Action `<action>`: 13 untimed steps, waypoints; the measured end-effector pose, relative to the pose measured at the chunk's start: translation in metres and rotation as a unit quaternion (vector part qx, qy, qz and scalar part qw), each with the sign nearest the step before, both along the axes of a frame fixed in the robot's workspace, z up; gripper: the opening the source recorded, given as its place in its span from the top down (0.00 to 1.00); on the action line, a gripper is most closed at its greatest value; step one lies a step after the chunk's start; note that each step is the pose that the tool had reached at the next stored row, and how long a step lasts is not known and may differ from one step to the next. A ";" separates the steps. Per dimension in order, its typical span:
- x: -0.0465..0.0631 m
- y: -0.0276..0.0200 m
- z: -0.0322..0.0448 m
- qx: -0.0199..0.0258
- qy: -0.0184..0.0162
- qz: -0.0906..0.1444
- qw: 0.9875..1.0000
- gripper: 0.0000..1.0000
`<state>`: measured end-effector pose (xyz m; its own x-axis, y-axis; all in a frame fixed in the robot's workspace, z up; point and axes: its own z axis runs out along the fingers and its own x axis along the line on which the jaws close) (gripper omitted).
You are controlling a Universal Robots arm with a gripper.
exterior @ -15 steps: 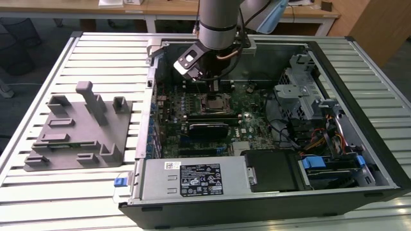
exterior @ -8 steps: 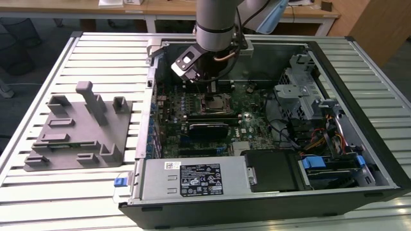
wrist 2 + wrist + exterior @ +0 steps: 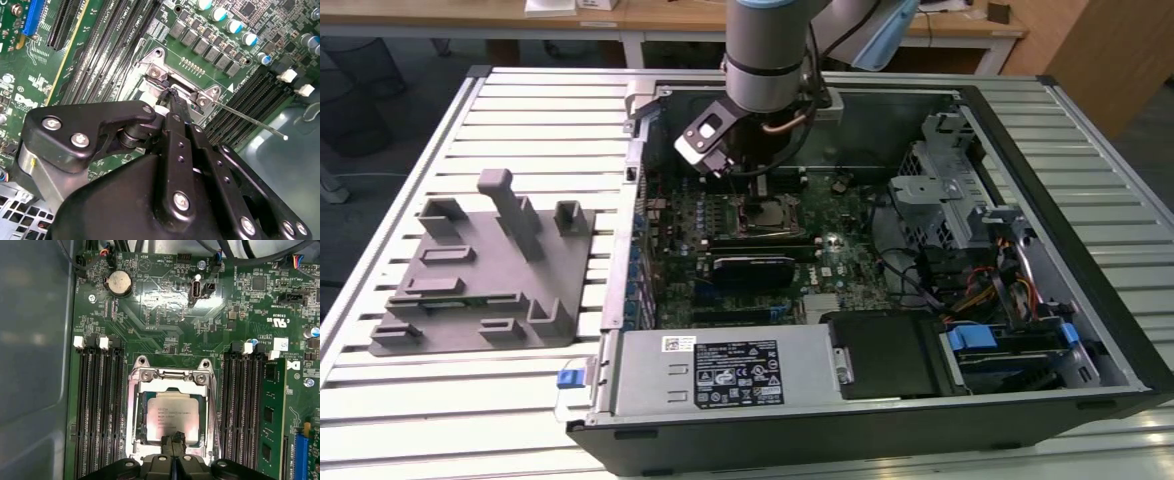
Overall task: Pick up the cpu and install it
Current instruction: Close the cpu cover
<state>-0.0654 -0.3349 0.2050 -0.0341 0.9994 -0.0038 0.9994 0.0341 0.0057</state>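
Your gripper point(image 3: 174, 439) has its fingers pressed together with nothing showing between them. The tips are down at one edge of the cpu point(image 3: 172, 415), which lies flat inside the socket frame point(image 3: 134, 410) on the motherboard point(image 3: 160, 315).

The main risk from here is pressure. If the closed tips bear down or slide, they could tilt the chip off its seat, bend whatever contacts lie under it, or scratch its metal top. In the second wrist view the thin lever point(image 3: 250, 120) juts out beside the socket, and a sideways move could catch it.

The tips cover the edge of the chip they meet, so you cannot tell whether they touch it or hover just above. Whether the chip sits fully level in the frame is also hard to judge.
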 end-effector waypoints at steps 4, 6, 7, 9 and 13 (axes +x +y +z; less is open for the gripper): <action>0.000 0.0000 -0.0043 0.000 0.000 0.002 1.000 0.89; 0.000 0.0000 -0.0051 0.000 0.000 0.002 1.000 0.89; 0.000 -0.0001 -0.0054 0.000 0.000 0.002 1.000 0.89; 0.000 -0.0001 -0.0063 0.000 0.000 0.002 1.000 0.89; 0.003 0.0001 -0.0075 0.000 0.000 0.003 1.000 0.89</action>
<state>-0.0620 -0.3349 0.1975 -0.0399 0.9992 -0.0031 0.9992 0.0400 0.0059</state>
